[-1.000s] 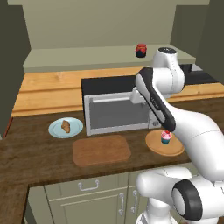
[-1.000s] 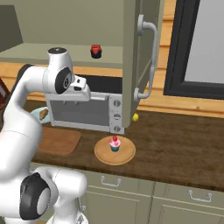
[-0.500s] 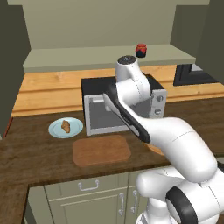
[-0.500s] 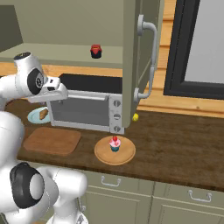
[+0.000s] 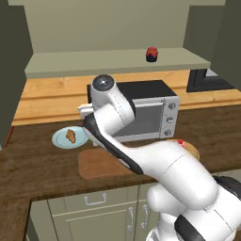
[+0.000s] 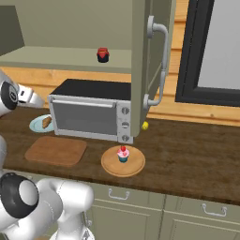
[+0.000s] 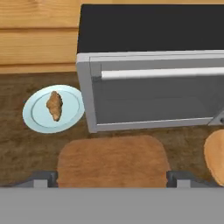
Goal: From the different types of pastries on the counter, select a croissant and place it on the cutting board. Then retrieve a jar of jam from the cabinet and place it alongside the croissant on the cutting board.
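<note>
A rendered kitchen. The croissant (image 7: 54,105) lies on a pale blue plate (image 7: 36,117) on the bench (image 5: 28,164), left of a toaster oven (image 7: 153,87). The empty board (image 7: 113,159) sits in front, just below the hand (image 7: 113,178), whose fingers are spread wide, holding nothing. The jam (image 5: 151,54) stands on the cabinet shelf (image 5: 94,61). Likely risk: descending beside the oven, the hand could clip its corner or push the plate aside.

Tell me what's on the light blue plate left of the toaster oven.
A single croissant lies on the plate, near its centre; bare rim shows all round it. What is under the croissant is covered.
</note>
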